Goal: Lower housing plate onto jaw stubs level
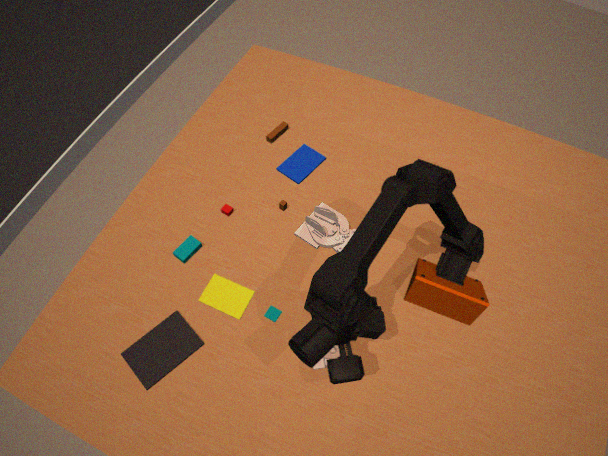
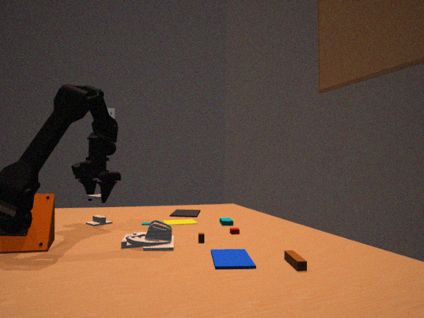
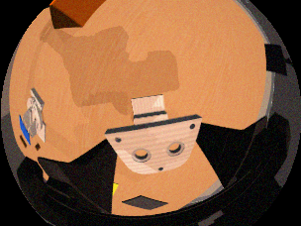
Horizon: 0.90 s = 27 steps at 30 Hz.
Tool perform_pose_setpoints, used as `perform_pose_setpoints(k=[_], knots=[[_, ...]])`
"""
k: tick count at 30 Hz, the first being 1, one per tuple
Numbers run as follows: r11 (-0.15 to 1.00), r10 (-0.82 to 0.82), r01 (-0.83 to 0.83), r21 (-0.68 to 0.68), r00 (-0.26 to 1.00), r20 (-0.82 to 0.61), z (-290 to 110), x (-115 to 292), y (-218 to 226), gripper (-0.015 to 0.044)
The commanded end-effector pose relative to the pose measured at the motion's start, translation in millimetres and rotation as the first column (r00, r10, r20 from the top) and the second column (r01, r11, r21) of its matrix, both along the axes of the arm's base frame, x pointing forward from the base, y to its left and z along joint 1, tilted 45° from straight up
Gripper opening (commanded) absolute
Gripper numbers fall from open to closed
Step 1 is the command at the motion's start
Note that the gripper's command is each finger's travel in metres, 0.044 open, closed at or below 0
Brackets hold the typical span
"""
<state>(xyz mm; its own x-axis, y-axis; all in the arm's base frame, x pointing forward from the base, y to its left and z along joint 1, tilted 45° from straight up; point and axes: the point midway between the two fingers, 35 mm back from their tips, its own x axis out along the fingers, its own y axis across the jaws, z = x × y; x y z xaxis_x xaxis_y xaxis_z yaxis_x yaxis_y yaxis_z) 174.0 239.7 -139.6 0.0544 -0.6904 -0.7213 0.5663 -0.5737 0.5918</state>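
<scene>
My gripper [image 2: 97,197] [image 3: 153,132] is shut on the housing plate [image 2: 93,197] [image 3: 158,161], a thin pale plate with two large holes. It holds the plate roughly level in the air, above a small white stand [image 2: 99,220] [image 3: 148,105] on the table. The arm hides most of this area in the top view. The jaw assembly [image 1: 341,242] [image 2: 134,240] [image 3: 34,116] stands apart from the gripper, a white base with a rounded part. Two grey jaws [image 1: 326,215] [image 2: 160,231] rise side by side on it. The pins and stubs are too small to tell clearly.
Near the assembly are a small brown block [image 1: 283,205] [image 2: 201,238] and a blue plate [image 1: 301,164] [image 2: 232,259]. A brown bar [image 1: 277,132], red block [image 1: 227,210], teal block [image 1: 187,249], yellow plate [image 1: 227,296], small teal tile [image 1: 273,313] and dark plate [image 1: 163,349] lie around. An orange box [image 1: 442,300] stands at the arm's base.
</scene>
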Motion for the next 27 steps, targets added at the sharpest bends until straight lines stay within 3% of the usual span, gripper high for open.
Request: perform_pose_setpoints(k=[1,27], knots=[[1.000,-0.005,0.005,0.011,1.000,0.005,5.3,-0.5,7.0,0.0351],[0.992,-0.122,0.118,0.047,0.986,0.110,53.2,40.4,-20.6,0.0351]])
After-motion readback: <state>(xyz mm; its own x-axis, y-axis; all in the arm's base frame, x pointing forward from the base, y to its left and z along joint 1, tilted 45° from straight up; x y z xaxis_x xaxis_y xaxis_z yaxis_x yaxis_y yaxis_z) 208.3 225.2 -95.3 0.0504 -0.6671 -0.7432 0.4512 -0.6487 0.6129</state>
